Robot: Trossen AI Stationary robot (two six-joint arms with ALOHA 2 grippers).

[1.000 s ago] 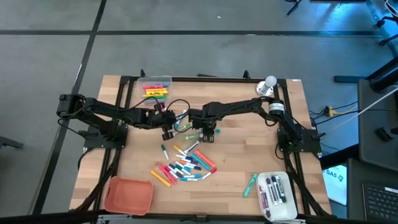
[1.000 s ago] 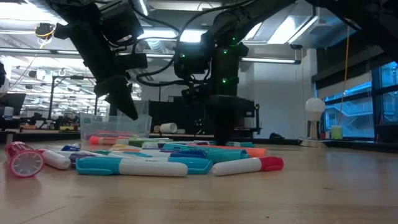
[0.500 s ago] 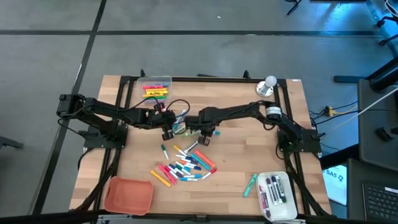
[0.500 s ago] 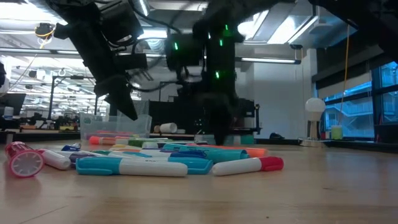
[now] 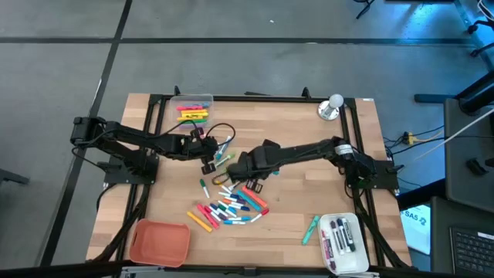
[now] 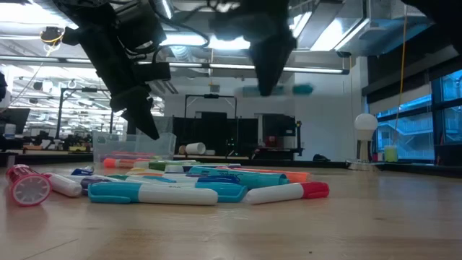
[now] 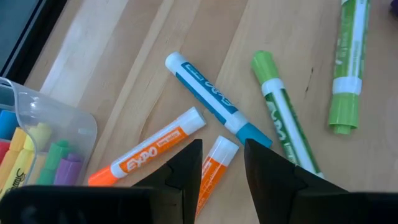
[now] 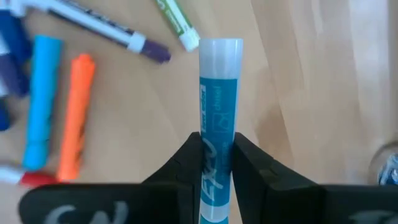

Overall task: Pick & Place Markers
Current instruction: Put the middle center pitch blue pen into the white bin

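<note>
A heap of markers point(image 5: 230, 207) lies on the table point(image 5: 293, 201) near its middle, toward the near edge. Far left sits a bin point(image 5: 193, 108) with more markers in it. A tray point(image 5: 160, 242) occupies the near left corner, a second tray point(image 5: 343, 243) the near right. A small lamp stands far right.

The surface point(image 5: 309, 193) was pale wood with a black frame. The markers point(image 5: 230, 207) lay in pink, orange, blue, teal and white. The right claw point(image 8: 213, 163) was dark and pinched a teal marker point(image 8: 217, 124) with a translucent white end. The left claw point(image 7: 221, 163) was black above an orange-and-white marker point(image 7: 149, 149), a blue one point(image 7: 211, 99) and two green ones point(image 7: 280, 112). The tray point(image 5: 160, 242) was terracotta orange.
</note>
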